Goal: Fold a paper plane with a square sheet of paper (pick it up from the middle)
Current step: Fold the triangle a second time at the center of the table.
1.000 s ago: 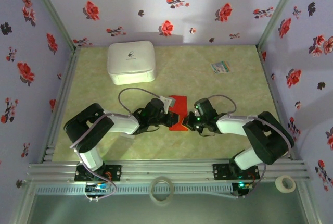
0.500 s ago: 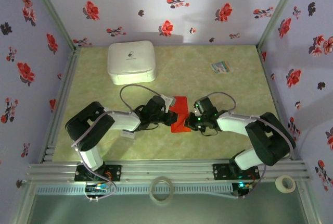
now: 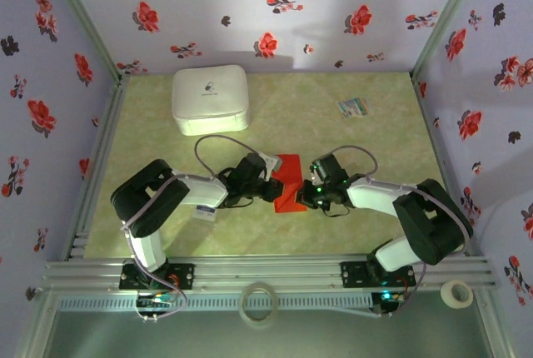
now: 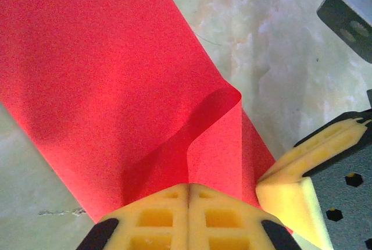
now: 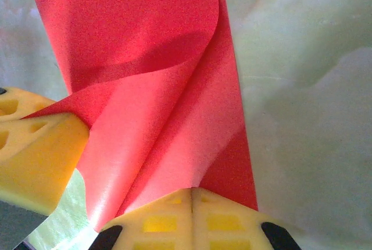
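Observation:
The square sheet of paper (image 3: 288, 183) is bright red and lies mid-table, doubled over with one flap curling up. My left gripper (image 3: 272, 187) comes at it from the left and my right gripper (image 3: 307, 195) from the right. In the left wrist view the yellow jaws of the left gripper (image 4: 189, 187) are shut on the sheet's (image 4: 104, 75) near edge, and the right gripper's fingers (image 4: 290, 183) press beside it. In the right wrist view the right gripper (image 5: 192, 190) is shut on a lifted fold of the sheet (image 5: 145, 58), with a left finger (image 5: 35, 157) at its left edge.
A white box (image 3: 211, 98) stands at the back left. A small multicoloured card (image 3: 355, 107) lies at the back right. A small white packet (image 3: 205, 214) lies under the left arm. Two tape rolls (image 3: 258, 301) (image 3: 455, 293) rest on the front ledge. Flowered walls close three sides.
The red sheet stayed a narrow upright strip and shifted slightly right. The left arm's elbow shifted right. Both grippers stayed shut.

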Robot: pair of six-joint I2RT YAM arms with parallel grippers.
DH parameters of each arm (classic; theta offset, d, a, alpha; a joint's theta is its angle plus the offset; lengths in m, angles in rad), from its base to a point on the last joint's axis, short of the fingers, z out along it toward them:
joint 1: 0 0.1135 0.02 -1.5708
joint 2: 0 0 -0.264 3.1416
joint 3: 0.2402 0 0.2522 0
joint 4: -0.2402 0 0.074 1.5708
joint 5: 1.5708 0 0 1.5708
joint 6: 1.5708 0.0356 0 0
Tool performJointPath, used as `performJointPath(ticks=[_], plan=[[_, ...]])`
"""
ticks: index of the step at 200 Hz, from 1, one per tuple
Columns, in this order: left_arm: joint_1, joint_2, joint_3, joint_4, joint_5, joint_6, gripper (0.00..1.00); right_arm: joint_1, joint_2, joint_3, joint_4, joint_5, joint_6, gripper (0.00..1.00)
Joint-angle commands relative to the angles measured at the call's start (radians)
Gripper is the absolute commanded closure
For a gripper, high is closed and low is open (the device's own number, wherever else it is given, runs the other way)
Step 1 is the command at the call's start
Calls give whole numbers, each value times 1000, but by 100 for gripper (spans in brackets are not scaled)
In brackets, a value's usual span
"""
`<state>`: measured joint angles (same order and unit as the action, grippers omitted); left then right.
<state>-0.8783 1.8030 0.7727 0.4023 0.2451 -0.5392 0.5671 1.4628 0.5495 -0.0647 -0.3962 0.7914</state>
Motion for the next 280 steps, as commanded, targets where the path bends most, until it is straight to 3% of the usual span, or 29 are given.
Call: performJointPath(ticks=[1,94,144,197,280], plan=[[7,29,16,-25,-18,24,98,-10,22,-4,-104,28,-24,97],[-7,38,-71,64,-12,-159,98,-13,-5,22,-113,17,-30,92],[-49,24,-90,85,-79,-252,99,-9,-77,-45,26,-33,123,88],[-76,-18,-97,63,-130,-240,99,9,-39,-77,205,-77,224,88],[-76,-47,-99,78,-127,-185,98,14,10,-86,111,12,183,94]])
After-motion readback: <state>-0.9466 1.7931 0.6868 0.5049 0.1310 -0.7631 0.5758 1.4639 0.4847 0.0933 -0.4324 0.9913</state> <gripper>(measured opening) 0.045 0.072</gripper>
